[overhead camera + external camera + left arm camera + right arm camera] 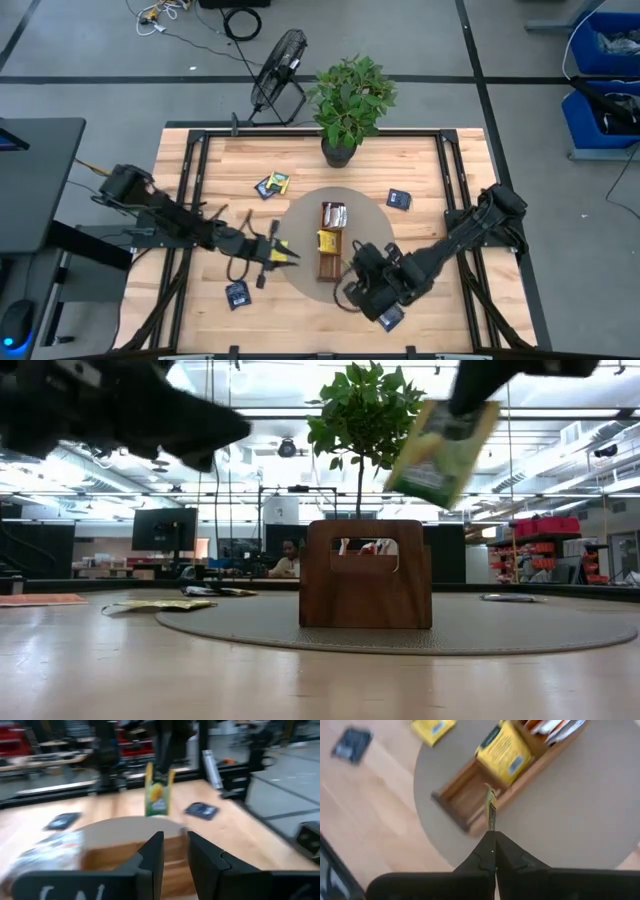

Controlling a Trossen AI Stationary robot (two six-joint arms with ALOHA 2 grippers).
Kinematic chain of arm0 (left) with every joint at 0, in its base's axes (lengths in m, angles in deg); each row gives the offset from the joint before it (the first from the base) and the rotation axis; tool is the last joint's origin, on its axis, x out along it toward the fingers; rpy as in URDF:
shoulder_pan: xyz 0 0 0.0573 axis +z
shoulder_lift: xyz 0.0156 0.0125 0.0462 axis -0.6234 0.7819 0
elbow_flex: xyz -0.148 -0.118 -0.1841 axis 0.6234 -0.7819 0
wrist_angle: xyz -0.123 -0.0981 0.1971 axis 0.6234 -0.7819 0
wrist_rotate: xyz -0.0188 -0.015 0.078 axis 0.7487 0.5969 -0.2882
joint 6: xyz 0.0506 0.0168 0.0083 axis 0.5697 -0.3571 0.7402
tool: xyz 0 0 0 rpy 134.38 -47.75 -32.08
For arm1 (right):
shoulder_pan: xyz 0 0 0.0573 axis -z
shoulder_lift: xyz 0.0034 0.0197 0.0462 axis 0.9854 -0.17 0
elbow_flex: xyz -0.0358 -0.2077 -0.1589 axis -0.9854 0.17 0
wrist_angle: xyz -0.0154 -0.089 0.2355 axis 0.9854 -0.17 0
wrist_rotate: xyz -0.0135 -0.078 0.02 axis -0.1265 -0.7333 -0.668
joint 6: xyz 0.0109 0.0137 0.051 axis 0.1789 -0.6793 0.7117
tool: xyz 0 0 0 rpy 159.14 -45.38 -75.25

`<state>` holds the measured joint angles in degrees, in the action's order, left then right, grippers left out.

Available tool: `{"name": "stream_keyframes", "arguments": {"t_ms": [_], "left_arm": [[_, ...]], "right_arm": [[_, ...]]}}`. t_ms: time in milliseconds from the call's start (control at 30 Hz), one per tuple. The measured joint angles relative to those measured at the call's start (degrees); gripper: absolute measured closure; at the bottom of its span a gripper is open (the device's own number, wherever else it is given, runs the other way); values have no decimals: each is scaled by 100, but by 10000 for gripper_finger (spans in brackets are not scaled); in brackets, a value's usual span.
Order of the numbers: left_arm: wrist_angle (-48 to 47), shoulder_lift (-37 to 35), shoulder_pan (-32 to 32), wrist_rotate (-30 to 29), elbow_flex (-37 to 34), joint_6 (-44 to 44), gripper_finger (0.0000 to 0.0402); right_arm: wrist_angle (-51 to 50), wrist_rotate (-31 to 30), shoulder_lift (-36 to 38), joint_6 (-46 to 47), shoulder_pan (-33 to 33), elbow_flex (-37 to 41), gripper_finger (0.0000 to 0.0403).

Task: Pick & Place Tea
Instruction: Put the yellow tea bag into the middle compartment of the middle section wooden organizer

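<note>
Right gripper, clamped on a green-yellow sachet, holds it above the wooden tray.

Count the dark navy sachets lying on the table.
4. One navy sachet right of the mat, one left of the plant, one beside the left arm, one partly under the right arm. Arms may hide more.

A green-yellow tea sachet hangs tilted, pinched by dark fingers, above the wooden tray. The tray's on a round grey mat, plant behind.
</note>
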<state>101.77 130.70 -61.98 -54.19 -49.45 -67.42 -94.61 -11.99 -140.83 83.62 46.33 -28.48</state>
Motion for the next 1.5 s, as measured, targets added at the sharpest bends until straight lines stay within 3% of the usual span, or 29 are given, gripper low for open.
{"name": "stream_keyframes", "arguments": {"t_ms": [333,700,1133,1500], "left_arm": [[305,-944,3,-835,-986,361,312],[330,-1128,2,-946,-1091,438,312],[301,-1128,2,-950,-1091,441,312],[300,-1128,2,-950,-1091,436,312]], "right_arm": [[475,1050,12,-487,1206,0,403],[725,2171,8,-723,2203,0,403],[604,2564,-30,-382,2500,313,403],[1432,2538,-30,-260,2577,855,403]]}}
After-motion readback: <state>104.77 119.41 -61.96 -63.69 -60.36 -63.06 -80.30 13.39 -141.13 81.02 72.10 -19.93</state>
